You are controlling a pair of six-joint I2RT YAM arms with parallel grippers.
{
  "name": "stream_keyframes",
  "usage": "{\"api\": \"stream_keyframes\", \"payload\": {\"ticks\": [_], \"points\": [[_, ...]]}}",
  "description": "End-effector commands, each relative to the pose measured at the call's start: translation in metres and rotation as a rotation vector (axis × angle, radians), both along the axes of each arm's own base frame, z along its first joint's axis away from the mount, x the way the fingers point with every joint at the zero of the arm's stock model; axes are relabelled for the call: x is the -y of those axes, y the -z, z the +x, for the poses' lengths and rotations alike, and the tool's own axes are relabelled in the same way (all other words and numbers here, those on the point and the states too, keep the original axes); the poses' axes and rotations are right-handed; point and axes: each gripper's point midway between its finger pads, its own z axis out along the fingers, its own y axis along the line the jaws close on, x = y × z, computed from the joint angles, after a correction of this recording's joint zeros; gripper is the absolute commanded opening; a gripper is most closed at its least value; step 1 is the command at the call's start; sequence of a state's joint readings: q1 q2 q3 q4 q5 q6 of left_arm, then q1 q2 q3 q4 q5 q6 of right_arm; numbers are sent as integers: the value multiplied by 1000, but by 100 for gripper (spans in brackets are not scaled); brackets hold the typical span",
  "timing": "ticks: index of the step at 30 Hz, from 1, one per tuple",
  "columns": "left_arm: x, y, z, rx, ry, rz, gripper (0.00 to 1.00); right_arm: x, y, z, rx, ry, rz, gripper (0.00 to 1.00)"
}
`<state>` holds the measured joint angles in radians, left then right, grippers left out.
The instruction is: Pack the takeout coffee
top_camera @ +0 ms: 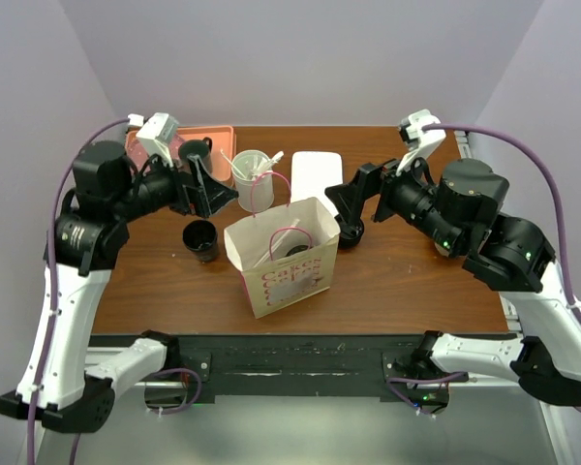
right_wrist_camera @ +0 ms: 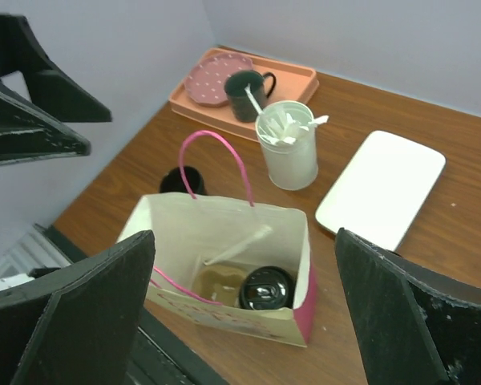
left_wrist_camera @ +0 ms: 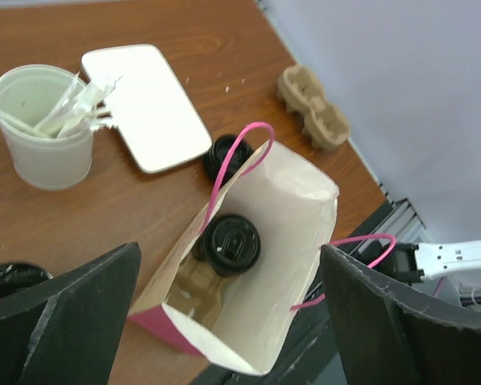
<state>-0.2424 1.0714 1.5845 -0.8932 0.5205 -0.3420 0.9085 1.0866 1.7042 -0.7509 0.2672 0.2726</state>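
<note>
Left gripper (left_wrist_camera: 228, 253) spread wide, holding nothing. Right gripper (right_wrist_camera: 244, 237) likewise. Both look down on the paper bag (top_camera: 281, 257). One lidded coffee cup (left_wrist_camera: 227, 245) sits in the cardboard carrier (left_wrist_camera: 194, 281) inside the bag. A second lidded cup (left_wrist_camera: 224, 156) stands just beside the bag on the table (top_camera: 416, 281). Risks as I judge them: nothing steadies the bag, so a finger snagging a pink handle (right_wrist_camera: 216, 164) could tip it. The second cup could also miss its carrier slot.
</note>
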Motion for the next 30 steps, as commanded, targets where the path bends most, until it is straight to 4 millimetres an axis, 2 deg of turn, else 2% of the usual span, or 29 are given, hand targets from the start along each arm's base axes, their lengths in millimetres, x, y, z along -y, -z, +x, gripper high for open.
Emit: {"api": "stream_keyframes", "payload": {"ticks": [1,2,4,8,10,12,16,20,30], "points": [[7,-55,-5,222,-17,-215,100,0,-35,-15,-10,-37,158,98],[8,-55,-1,256,-15,-232,100,2,-37,-15,-18,-23,179,98],[6,-59,-7,286,-21,-256,100,4,-39,-16,-34,-9,214,98],[3,-57,-8,350,-28,-250,100,15,-20,-10,-121,89,208,98],[-1,-61,-10,390,-39,-232,100,20,-11,-5,-160,150,196,98],[-6,-69,-14,438,-56,-227,100,25,-11,-3,-170,186,199,98],[-10,-77,-21,512,-66,-236,100,25,-11,0,-165,203,216,98],[-10,-72,-21,512,-69,-239,100,21,-11,1,-167,193,228,98],[-9,-73,-23,520,-59,-233,100,17,-11,3,-164,187,242,98]]}}
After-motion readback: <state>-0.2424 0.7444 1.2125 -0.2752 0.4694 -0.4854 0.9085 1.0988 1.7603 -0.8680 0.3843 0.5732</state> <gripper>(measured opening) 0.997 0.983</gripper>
